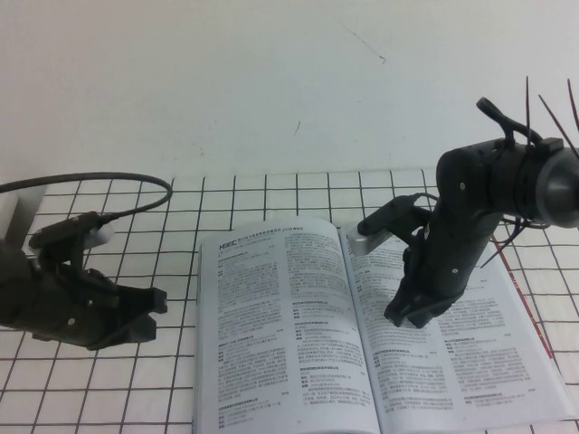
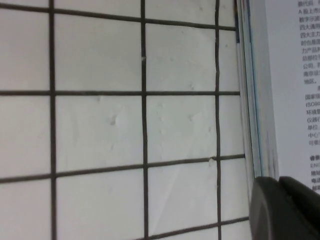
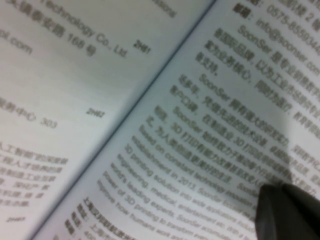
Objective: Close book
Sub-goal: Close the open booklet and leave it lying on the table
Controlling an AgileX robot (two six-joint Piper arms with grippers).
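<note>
An open book (image 1: 289, 334) with printed text lies flat on the gridded table (image 1: 271, 194), spine running front to back. My right gripper (image 1: 409, 314) points down onto the right-hand page near the spine, fingers together with nothing held; its dark tip (image 3: 290, 212) hovers just over the print (image 3: 150, 125). My left gripper (image 1: 156, 312) sits low over the table just left of the book, shut and empty. In the left wrist view its tip (image 2: 287, 200) is at the stacked edge of the left pages (image 2: 252, 100).
A black cable (image 1: 109, 181) loops over the table behind the left arm. A white block (image 1: 14, 215) stands at the far left edge. A red line (image 1: 534, 316) runs along the table just right of the book.
</note>
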